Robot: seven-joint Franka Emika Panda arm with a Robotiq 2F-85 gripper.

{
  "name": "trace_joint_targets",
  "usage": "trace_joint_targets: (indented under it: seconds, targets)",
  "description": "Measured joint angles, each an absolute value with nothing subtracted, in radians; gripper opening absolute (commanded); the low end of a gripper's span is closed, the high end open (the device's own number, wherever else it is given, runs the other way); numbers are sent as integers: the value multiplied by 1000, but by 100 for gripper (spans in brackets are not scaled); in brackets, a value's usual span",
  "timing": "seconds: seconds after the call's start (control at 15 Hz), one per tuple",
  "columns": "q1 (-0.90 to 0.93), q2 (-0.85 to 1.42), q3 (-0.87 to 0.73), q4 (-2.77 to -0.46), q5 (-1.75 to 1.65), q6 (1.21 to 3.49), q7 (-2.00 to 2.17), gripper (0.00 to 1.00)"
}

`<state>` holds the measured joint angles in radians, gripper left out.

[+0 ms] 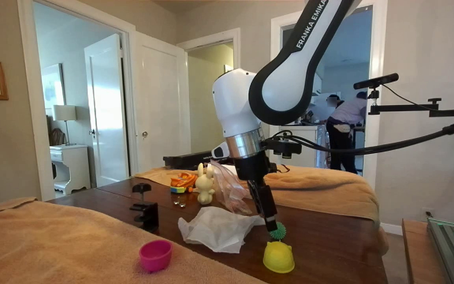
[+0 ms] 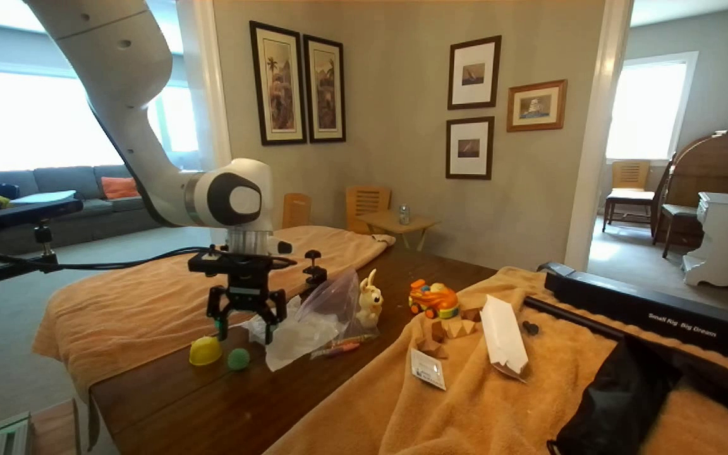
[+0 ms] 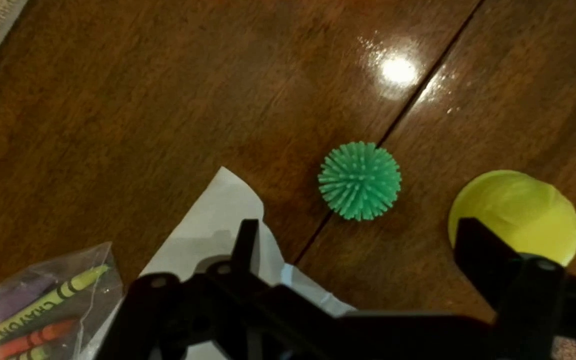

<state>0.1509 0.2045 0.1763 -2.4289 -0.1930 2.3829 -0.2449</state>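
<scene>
the pincer [image 2: 245,340] hangs above the worktop [image 1: 337,244], its fingers [image 3: 244,245] wide apart with nothing between them, as suits a moment without a grip. nearest its tips, with no contact to be seen, a spiky green ball [image 3: 360,181] rests over a dark seam [image 3: 415,95] in the wood, toward the worktop's right edge [image 1: 374,260] in an exterior view; its spikes probably keep it from rolling. just beside it, nearer the edge draped with an orange towel [image 1: 53,236], a yellow cup [image 3: 523,200] lies mouth down, probably because its rounded base would rock. on the ball's opposite side a creased white sheet [image 1: 221,228] spreads toward the middle of the worktop, and near it a clear bag [image 3: 99,285] gathers crayons [image 3: 43,306], presumably so they cannot scatter. on the towel a pink bowl [image 1: 155,255] stands upright, likely steadied by the soft pile. by the towel's border is a black clamp [image 1: 152,217]. farthest, toward the end edge away from the pincer, a pale rabbit toy [image 1: 205,185] sits upright beside an orange toy car [image 1: 183,182], perhaps to leave room below the fingers.
</scene>
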Motion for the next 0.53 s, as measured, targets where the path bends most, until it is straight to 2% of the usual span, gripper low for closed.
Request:
trace_joint_targets:
  seconds: [0.53]
  targets:
    - [151, 231, 192, -2414, -166, 2341, -293, 100]
